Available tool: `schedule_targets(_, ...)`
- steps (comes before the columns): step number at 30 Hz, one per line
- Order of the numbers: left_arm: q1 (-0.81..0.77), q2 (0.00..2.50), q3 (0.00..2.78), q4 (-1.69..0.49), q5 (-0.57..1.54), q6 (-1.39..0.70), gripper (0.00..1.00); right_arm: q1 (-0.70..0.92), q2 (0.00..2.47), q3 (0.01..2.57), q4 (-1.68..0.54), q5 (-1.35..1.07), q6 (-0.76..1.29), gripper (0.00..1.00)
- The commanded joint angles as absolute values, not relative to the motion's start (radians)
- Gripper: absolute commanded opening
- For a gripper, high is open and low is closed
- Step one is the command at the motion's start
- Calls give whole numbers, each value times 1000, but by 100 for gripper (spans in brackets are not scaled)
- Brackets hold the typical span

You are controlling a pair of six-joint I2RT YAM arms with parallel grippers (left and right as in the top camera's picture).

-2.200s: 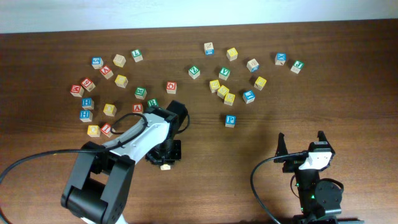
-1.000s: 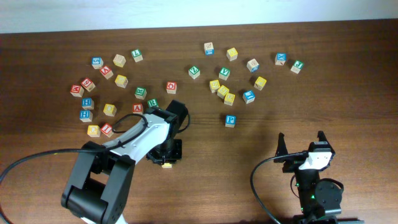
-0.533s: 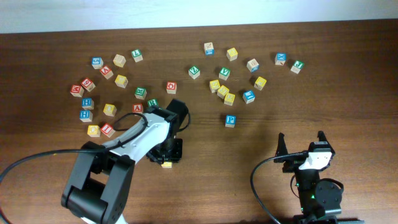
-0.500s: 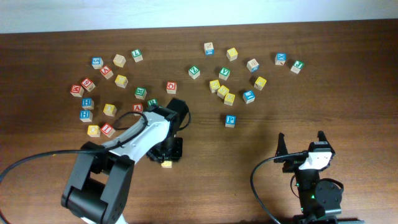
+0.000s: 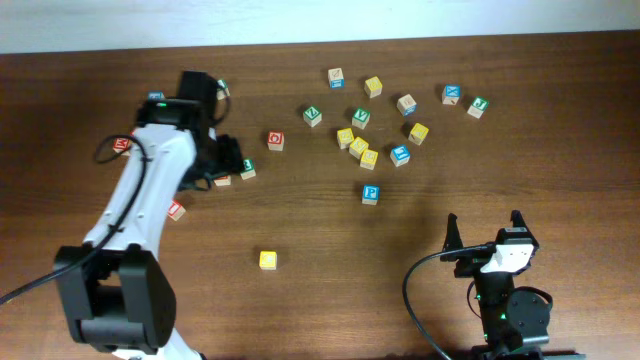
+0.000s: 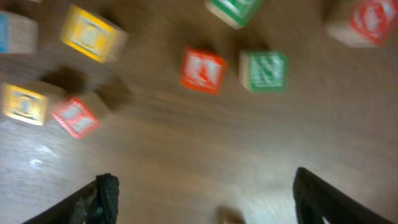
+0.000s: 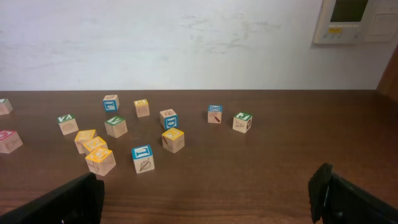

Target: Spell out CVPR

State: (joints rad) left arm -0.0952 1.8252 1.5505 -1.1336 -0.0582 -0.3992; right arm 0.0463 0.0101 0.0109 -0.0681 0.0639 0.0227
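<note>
Though spread wide, parked empty at the near edge: right gripper (image 5: 485,222), kept out of the way. Farther in, yellow cube (image 5: 268,260) set alone on bare counter (image 5: 330,290) to start the word, no longer under the left gripper (image 6: 204,186) as a second ago. Beyond the untouched blue P cube (image 5: 370,193), that gripper now hovering apart and empty over far-left cubes (image 6: 263,70), probably seeking the next letter.

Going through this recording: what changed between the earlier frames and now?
The left end effector let go of the yellow cube, which now sits alone where it was set down. The arm then swung away to the far left and hovers open over the left cluster of letter cubes. The right end effector, open, and the blue P cube stayed put.
</note>
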Motion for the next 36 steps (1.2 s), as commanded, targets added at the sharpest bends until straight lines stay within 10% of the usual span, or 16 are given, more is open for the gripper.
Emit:
schedule_targets(1, -12, 1819, 1561, -1096, -67, -400, 99, 39, 4, 6, -76, 75, 22, 98)
schedule_targets(36, 49, 1820, 1552, -985, -207, -400, 99, 39, 4, 6, -76, 75, 22, 98)
